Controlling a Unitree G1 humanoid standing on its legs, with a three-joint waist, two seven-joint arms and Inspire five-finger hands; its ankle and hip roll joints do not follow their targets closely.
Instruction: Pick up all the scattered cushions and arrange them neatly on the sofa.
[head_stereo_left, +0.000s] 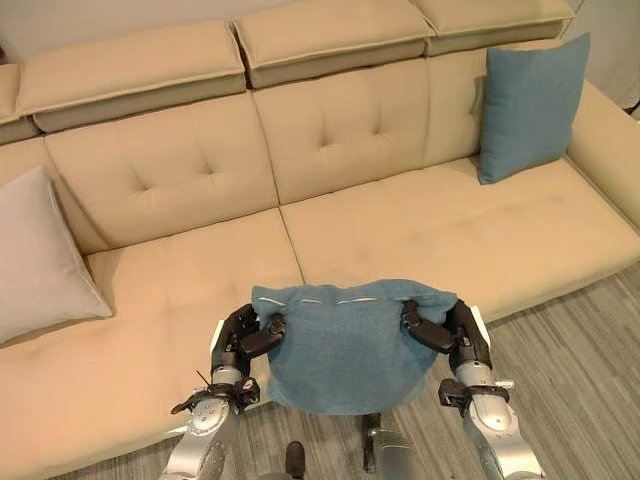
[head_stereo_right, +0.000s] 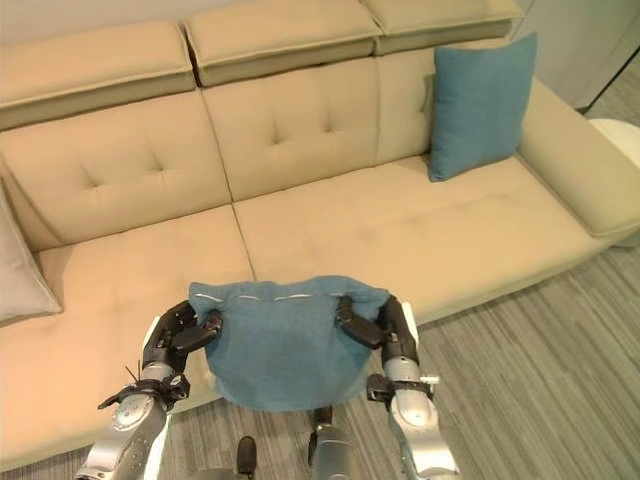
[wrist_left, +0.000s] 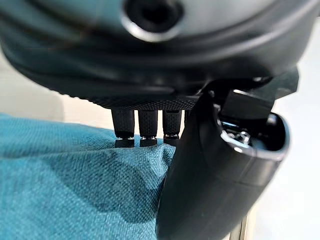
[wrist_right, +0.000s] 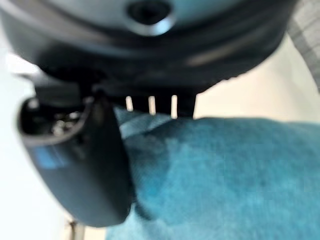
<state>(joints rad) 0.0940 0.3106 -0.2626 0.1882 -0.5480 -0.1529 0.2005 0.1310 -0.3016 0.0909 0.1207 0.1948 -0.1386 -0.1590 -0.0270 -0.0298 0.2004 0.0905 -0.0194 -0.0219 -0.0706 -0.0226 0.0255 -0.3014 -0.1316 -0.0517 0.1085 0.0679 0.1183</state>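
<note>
A teal cushion (head_stereo_left: 350, 345) hangs low in the frame's centre, before the sofa (head_stereo_left: 420, 220) edge, pinched at its upper corners by the left hand (head_stereo_left: 245, 338) and right hand (head_stereo_left: 445, 328), thumbs in front, fingers behind. Judged best: keep both pinches firm, carry it level over the seat, and stand it against the backrest between the grey cushion (head_stereo_left: 40, 260) at left and the upright teal one (head_stereo_left: 528, 105) at upper right

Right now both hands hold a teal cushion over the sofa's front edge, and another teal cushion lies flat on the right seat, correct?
Nearly. The second teal cushion isn't flat: the left eye view shows it upright against the sofa backrest. Left hand and right hand do hold the teal cushion.
</note>
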